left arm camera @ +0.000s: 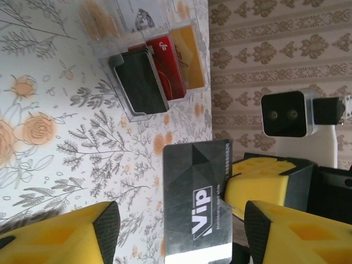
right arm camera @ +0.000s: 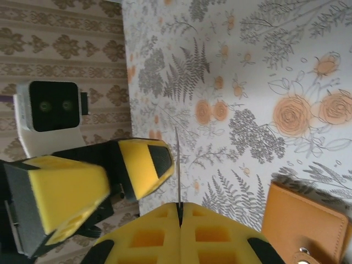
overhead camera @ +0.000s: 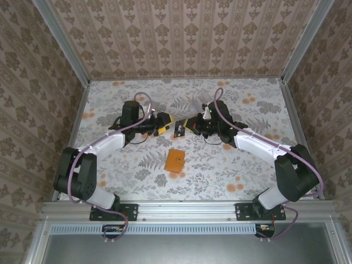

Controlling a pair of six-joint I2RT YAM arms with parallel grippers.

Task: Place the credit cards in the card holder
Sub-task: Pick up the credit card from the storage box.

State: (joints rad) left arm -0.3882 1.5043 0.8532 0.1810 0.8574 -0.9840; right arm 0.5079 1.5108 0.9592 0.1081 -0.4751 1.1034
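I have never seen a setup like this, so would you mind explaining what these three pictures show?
These are two robot arms bolted to a flowered table. One picture looks down from above; the other two come from cameras on the wrists, so yellow jaws appear close. An orange wallet lies on the table; a clear box holds more cards. The right arm has jaws shut on a dark card. The left arm has open jaws either side of it.
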